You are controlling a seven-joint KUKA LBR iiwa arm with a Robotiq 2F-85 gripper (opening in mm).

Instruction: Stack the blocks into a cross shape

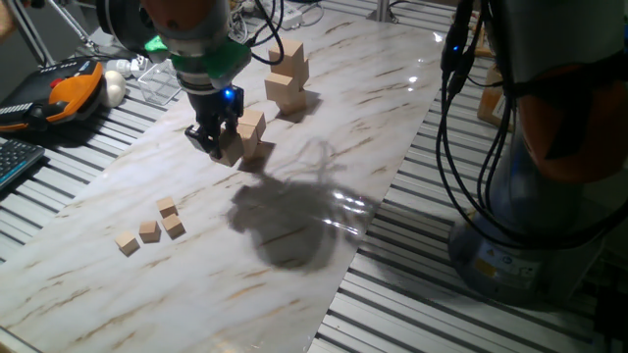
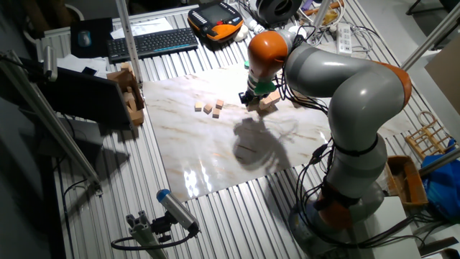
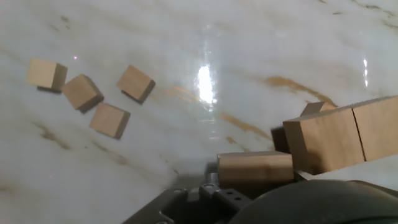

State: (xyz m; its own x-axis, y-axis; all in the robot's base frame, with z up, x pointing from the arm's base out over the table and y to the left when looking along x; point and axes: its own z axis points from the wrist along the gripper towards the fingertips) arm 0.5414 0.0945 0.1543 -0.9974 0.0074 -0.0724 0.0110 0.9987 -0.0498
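Note:
My gripper (image 1: 218, 143) hangs low over the marble board and appears shut on a tan wooden block (image 1: 234, 150). In the hand view that block (image 3: 255, 167) fills the space just ahead of the hand and hides the fingertips. Right beside it stand two more blocks (image 3: 323, 142) (image 3: 378, 126), touching each other; in one fixed view they show as a small cluster (image 1: 253, 127). Further back on the board is another pile of blocks (image 1: 289, 74), stacked three levels high. In the other fixed view the gripper (image 2: 253, 99) sits next to the cluster (image 2: 269, 105).
Several tiny wooden cubes (image 1: 149, 231) (image 3: 109, 119) lie in a loose group on the near left of the marble board (image 1: 324, 245). An orange handheld pendant (image 1: 74, 88) and a keyboard (image 1: 15, 162) lie off the board to the left. The arm's base and cables (image 1: 471, 118) stand on the right.

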